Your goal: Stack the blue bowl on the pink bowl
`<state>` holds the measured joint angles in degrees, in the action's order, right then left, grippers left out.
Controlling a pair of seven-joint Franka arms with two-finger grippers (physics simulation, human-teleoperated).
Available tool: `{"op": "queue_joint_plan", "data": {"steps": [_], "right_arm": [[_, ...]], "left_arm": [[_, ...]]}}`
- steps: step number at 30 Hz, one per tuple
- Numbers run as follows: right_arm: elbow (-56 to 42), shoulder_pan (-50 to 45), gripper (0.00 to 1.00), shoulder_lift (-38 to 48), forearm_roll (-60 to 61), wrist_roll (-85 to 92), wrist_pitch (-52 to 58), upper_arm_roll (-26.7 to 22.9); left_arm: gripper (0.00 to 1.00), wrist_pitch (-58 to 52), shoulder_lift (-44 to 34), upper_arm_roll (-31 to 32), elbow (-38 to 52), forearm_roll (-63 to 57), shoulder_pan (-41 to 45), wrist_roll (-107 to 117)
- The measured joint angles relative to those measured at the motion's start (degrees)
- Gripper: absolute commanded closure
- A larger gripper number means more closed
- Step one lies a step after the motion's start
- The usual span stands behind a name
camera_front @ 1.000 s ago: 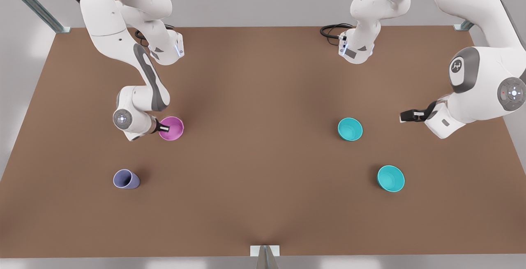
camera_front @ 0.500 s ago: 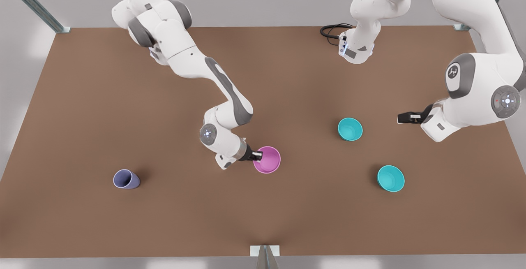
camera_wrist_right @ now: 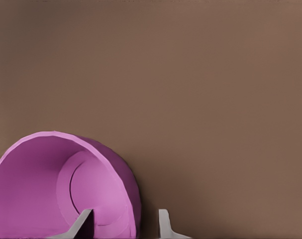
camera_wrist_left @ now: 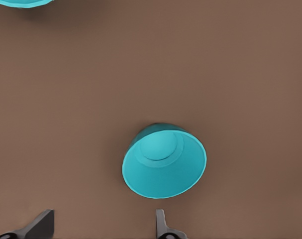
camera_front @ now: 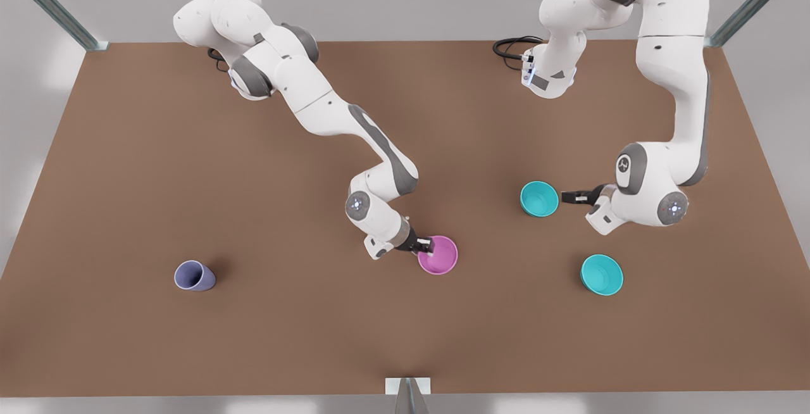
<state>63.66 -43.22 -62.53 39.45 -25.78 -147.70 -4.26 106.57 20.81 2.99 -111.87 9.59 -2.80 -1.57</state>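
The pink bowl [camera_front: 437, 254] sits near the middle front of the table [camera_front: 126, 180]. The right gripper [camera_front: 426, 247] stands open around its rim, one finger inside, one outside. Farther back, the left gripper [camera_front: 567, 197] hangs spread apart just beside the blue bowl [camera_front: 539, 199], not touching. Picking up and stacking are not done yet.

Pink bowl [camera_front: 438, 255] — left of blue bowl [camera_front: 539, 199]

Lavender cup [camera_front: 194, 276] upright on brown table [camera_front: 126, 180], front view's left. Spare teal bowl [camera_front: 602, 274] at right. Black cable [camera_front: 511, 45] coiled at far edge.
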Motion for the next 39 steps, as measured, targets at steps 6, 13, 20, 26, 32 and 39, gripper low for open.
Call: {"op": "queue_joint_plan", "data": {"steps": [6, 13, 20, 26, 32, 39], "right_arm": [[1.02, 4.87, 0.00, 10.88, -0.18, -3.46, 5.66, -1.19], [0.61, 19.53, 0.00, 22.17, -9.52, -4.65, 37.10, -8.35], [6.73, 29.21, 0.00, 44.31, -29.47, 2.62, 64.56, -8.76], [18.74, 33.00, 0.00, 55.07, -32.84, 7.06, 68.35, -4.50], [19.89, 33.41, 0.00, 55.65, -34.06, 10.29, 69.08, -3.72], [22.19, 33.39, 0.00, 57.23, -34.40, 12.96, 68.65, -3.70]], "left_arm": [[0.00, 10.17, 3.38, -0.01, -5.28, 5.43, 0.35, -4.67], [0.13, 14.54, 5.78, -0.01, -7.71, 6.34, 1.58, -8.98], [0.79, 15.52, 5.93, -0.01, -7.84, 6.54, 1.49, -11.83], [0.79, 14.09, 4.02, 0.15, -1.57, 6.26, 3.47, -12.33], [0.79, 6.10, 15.59, -0.38, 33.45, 4.15, 20.05, -3.98], [0.79, -0.35, 28.20, -0.47, 50.01, 2.91, 25.36, 9.59]]}}
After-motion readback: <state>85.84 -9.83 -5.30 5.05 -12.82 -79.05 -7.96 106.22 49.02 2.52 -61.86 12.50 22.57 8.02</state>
